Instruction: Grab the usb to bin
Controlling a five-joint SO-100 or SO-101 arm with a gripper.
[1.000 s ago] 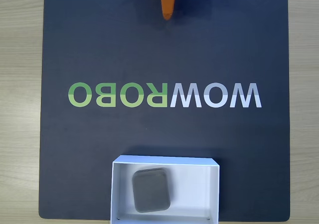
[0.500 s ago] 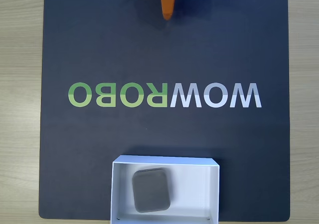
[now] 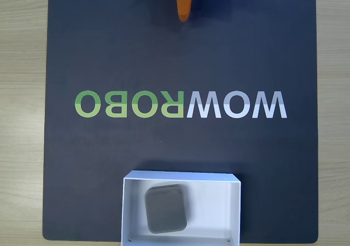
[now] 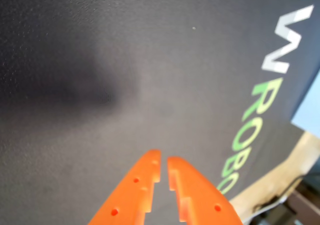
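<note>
USB block [image 3: 167, 209], grey, flat and square with rounded corners, lies on the white floor of the bin [image 3: 219, 213], a shallow white box at the six o'clock edge of the fixed view. Inside the box the block sits toward nine o'clock, left of the middle, turned slightly so its edges are not square with the walls; it touches none of the walls that can be seen. The bin rests on a dark mat [image 3: 109, 54] printed with the upside-down lettering "WOWROBO" [image 3: 180, 104] across its middle, and pale wooden tabletop [image 3: 22, 93] shows at the three and nine o'clock sides.

At twelve o'clock in the fixed view the orange gripper [image 3: 184, 11] pokes in from the top edge, its tip pointing toward six o'clock, well apart from the bin. In the wrist view the gripper [image 4: 163, 164] rises from the six o'clock edge; its two orange fingers [image 4: 137, 185] are drawn nearly together with only a thin slit between the tips, and nothing is pinched between them. Bare mat lies beneath them, with part of the lettering [image 4: 255, 110] running down at three o'clock.
</note>
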